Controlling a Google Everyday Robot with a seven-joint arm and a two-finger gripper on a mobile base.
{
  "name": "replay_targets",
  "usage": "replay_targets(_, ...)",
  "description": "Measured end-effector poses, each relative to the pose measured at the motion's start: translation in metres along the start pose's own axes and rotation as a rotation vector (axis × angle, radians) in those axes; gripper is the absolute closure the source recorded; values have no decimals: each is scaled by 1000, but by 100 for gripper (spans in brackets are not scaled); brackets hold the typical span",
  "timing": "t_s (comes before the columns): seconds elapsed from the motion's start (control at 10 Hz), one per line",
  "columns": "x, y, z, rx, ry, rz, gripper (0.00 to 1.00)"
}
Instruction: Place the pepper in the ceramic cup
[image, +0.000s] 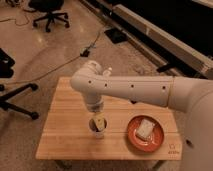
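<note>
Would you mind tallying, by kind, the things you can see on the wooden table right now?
Cups: 1, the ceramic cup, with the gripper directly over it
Plates: 1, the red-orange plate
Pale blocks: 1, the pale block lying on the plate
Bottles: 1, the white bottle, mostly hidden behind the arm
Peppers: 0 in sight
Total: 4
</note>
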Motion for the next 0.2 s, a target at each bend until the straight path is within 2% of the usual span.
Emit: replay_targets(0.2,1,-2,-4,26,0,0,20)
